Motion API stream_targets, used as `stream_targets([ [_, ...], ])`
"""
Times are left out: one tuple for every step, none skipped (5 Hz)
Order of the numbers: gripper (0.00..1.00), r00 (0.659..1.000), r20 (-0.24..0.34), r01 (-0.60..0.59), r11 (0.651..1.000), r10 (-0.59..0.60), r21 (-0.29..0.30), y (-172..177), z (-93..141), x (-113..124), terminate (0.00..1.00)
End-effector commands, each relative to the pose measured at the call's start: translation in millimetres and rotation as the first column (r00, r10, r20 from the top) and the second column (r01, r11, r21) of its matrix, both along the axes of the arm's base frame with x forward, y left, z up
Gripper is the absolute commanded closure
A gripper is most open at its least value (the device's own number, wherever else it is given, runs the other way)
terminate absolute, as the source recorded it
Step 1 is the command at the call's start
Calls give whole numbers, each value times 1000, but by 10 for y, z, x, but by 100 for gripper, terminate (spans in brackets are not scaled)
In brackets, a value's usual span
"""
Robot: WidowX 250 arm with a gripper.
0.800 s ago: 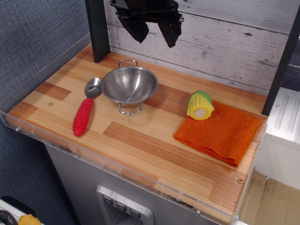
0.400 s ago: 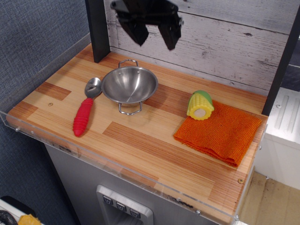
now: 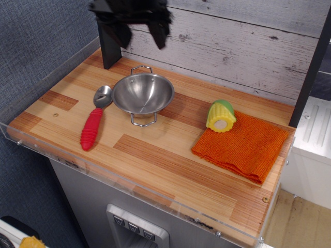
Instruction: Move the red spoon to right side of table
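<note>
At the table's left side, the red spoon is lying beside the steel bowl. The gripper is being held open above; the ribbed handle should be grasped mid-length.

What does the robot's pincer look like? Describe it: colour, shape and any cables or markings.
The pincer is all black, with two thick, blocky fingers that taper toward blunt tips. It shows at the top edge of the view, blurred, and its upper part is cut off. No cables, markings or labels can be made out, and nothing of the arm above it is in view.
</note>
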State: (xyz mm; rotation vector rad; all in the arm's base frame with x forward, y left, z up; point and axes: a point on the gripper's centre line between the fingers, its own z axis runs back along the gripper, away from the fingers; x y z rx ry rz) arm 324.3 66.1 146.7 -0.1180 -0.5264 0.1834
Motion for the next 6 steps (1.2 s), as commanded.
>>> stream_targets([
  [0,974,23,-228,974,227,8,307,249,-355,0],
  [0,932,-31,-362,932,362,12,388,162,-635,0],
  [0,893,-84,-443,897,442,15,399,47,-826,0],
  [0,866,-126,-485,874,484,26,465,-115,-966,0],
  [0,857,-182,-483,874,483,47,534,-371,-988,0],
  [0,849,-225,-479,876,478,54,608,-565,-959,0],
])
